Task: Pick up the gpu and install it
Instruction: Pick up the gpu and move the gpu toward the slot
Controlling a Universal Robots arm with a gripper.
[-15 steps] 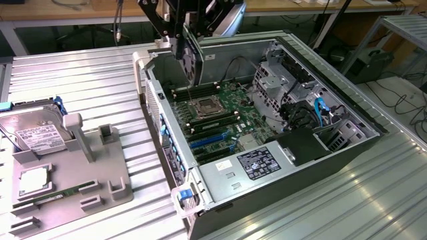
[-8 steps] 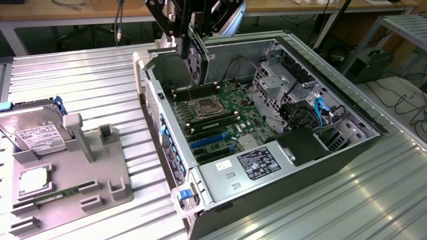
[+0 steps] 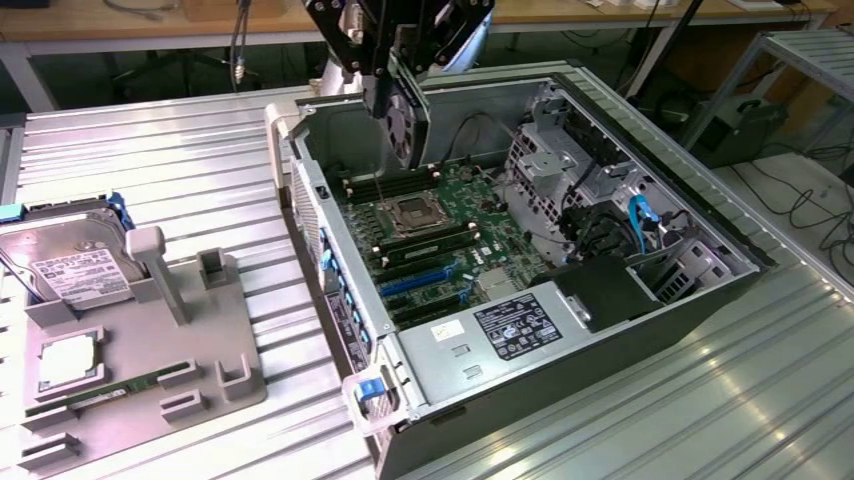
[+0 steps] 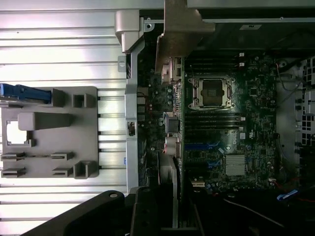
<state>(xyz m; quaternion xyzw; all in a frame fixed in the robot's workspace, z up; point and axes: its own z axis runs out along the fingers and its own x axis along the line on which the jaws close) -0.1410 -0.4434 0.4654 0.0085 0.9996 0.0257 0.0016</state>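
Ribbed metal table (image 3: 160,150), workshop setting.

Nearest me, on the exterior view's left: gray fixture tray (image 3: 234,330) holding a hard drive (image 3: 74,265) and a memory stick (image 3: 114,390).

Beside it on the right, an open PC case (image 3: 307,220) lies on its side. Power supply (image 3: 501,325) sits at the near end. Blue expansion slots (image 3: 414,285) come just beyond it, then the bare CPU socket (image 3: 407,212) on the motherboard (image 3: 487,225).

Farther back, the gripper (image 3: 387,72) hangs over the far left part of the case, clamped on the gpu (image 3: 411,125). The card is held on edge, clear above the board and touching nothing below. In the wrist view its silver end bracket (image 4: 179,29) points toward the case's rear wall.

Handling, my judgement:
- Light and stiff, but fragile.
- The thin board could pivot in the jaws if it catches on a slot.
- Best held by the bare board edge, off the fan and small components, though the jaws now appear to span the card's thickness.

Beyond the table: wooden benches (image 3: 134,20), loose cables on the floor, and a metal shelf frame (image 3: 801,60) at the far right.
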